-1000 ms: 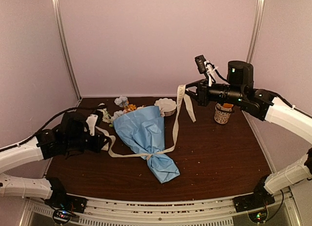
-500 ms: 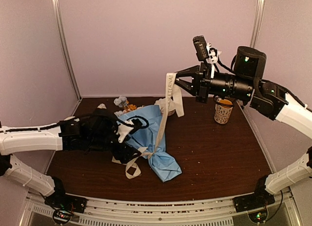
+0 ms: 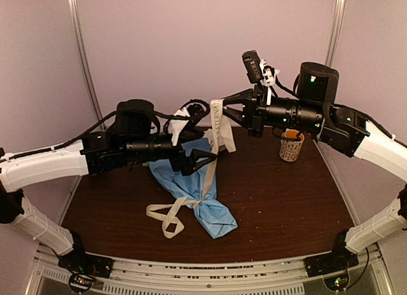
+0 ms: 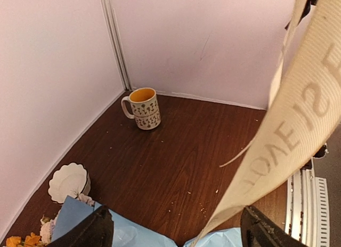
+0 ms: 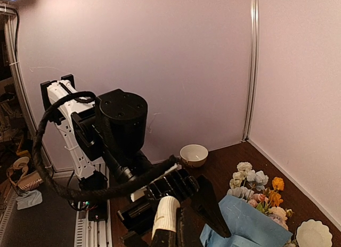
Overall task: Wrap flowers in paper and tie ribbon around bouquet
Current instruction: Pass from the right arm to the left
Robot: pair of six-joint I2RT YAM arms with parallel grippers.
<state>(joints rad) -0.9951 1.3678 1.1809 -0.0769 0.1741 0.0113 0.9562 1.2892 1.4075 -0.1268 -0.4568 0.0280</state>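
The bouquet (image 3: 193, 185) lies on the table, its light-blue paper (image 5: 248, 224) tied at the narrow end. The flowers (image 5: 257, 184) stick out of its wide end. From the knot, one strand of the beige ribbon (image 3: 216, 126) rises to my right gripper (image 3: 222, 110), which is shut on it (image 5: 171, 215). Another part lies in a loose loop (image 3: 166, 219) on the table. My left gripper (image 3: 202, 161) hovers open above the bouquet. The raised strand (image 4: 287, 130) passes between its fingers (image 4: 93, 231), nearer the right one.
An orange-lined mug (image 3: 291, 146) stands at the back right. Near the left wall a white bowl (image 5: 193, 154) sits on the table. A scalloped white dish (image 4: 68, 182) lies beside the flowers. Both arms meet above the table's middle.
My left gripper has let go of the ribbon's end and opened, and that arm swung from the left up to the raised strand. The right gripper lifted the ribbon and shifted left.
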